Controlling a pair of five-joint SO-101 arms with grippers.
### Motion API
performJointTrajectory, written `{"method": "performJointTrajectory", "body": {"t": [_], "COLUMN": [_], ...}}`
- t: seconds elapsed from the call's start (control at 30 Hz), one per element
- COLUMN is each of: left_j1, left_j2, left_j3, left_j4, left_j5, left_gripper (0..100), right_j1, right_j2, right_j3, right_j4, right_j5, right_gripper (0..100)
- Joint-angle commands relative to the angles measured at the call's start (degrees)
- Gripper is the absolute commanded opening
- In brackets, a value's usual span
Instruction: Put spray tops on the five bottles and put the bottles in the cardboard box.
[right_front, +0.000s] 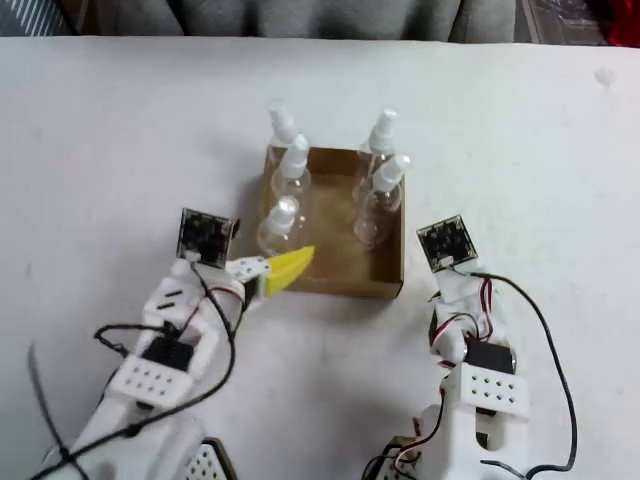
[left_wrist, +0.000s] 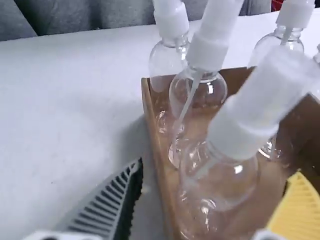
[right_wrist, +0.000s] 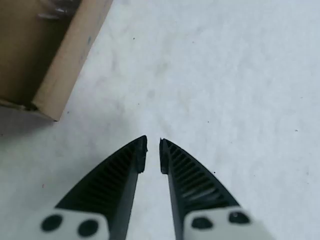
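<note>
The cardboard box (right_front: 385, 285) sits mid-table with several clear bottles standing inside, each with a white spray top. The nearest bottle (right_front: 281, 228) is at the box's front left; two more (right_front: 292, 170) stand behind it and two (right_front: 380, 200) on the right side. My left gripper (right_front: 270, 272) is open at the front-left corner, straddling the box wall (left_wrist: 155, 150): dark finger (left_wrist: 120, 200) outside, yellow finger (left_wrist: 295, 210) inside, beside the nearest bottle (left_wrist: 220, 175). My right gripper (right_wrist: 152, 155) is shut on nothing, low over bare table to the right of the box corner (right_wrist: 55, 95).
The right arm (right_front: 470, 370) stands just off the box's front-right corner, with cables trailing toward the front edge. The white tabletop (right_front: 120, 130) stretches wide on both sides of the box and behind it.
</note>
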Motion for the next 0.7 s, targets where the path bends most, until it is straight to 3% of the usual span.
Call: {"method": "performJointTrajectory", "body": {"t": [0.0,0.23,0.53,0.67], "left_j1": [-0.40,-3.56,-7.96,-7.96], "left_j2": [-12.26,-26.59,-45.67,-52.70], "left_j3": [2.81,8.97,8.97,8.35], "left_j4": [5.36,12.40,37.63,48.44], "left_j5": [0.26,0.00,0.09,-0.35], "left_gripper": [40,40,39,39], "right_j1": [-0.40,-0.40,-0.40,0.13], "right_j2": [0.13,0.13,-0.40,-1.98], "right_j3": [-0.44,-0.44,-0.35,-1.58], "right_j4": [-1.10,-0.92,-0.92,0.13], "right_j5": [0.70,0.70,0.00,-5.63], "right_gripper": [2.1,2.1,1.8,1.7]}}
